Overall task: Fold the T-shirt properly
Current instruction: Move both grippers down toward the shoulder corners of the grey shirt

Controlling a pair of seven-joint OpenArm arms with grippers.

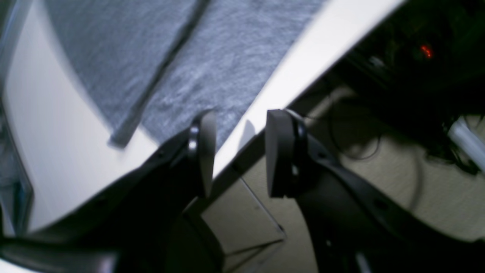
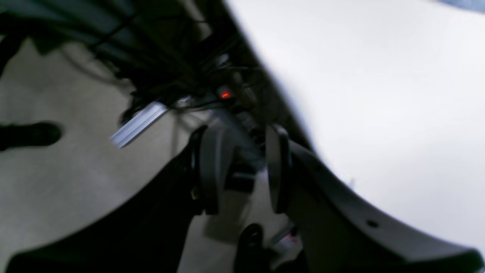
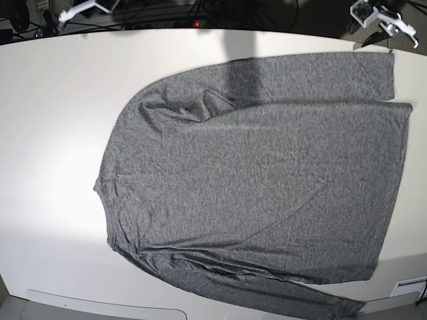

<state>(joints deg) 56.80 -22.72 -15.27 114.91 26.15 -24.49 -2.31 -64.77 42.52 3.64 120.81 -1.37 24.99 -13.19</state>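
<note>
The T-shirt lies spread out flat on the white table. It is grey and soft, with long sleeves. Its long way runs across the base view from side to side. The neck end is toward that view's left and the bottom hem is toward its right. One sleeve lies along the far edge of the table. The other sleeve lies along the near edge. No fold looks made yet.

The left gripper is the nearer one. It hangs right at the far table edge, with one finger above the cloth and one finger past the edge, above the floor. In the left wrist view the far sleeve and the body of the shirt lie just ahead of it. Its fingers stand apart and there is nothing between them.

The right gripper is well away from the shirt. It is off the far edge of the table, above the floor and some cables. Only bare table shows beside it. Its fingers stand apart too, and they hold nothing.

I think the left arm should reach first, down and forward onto the far sleeve.
</note>
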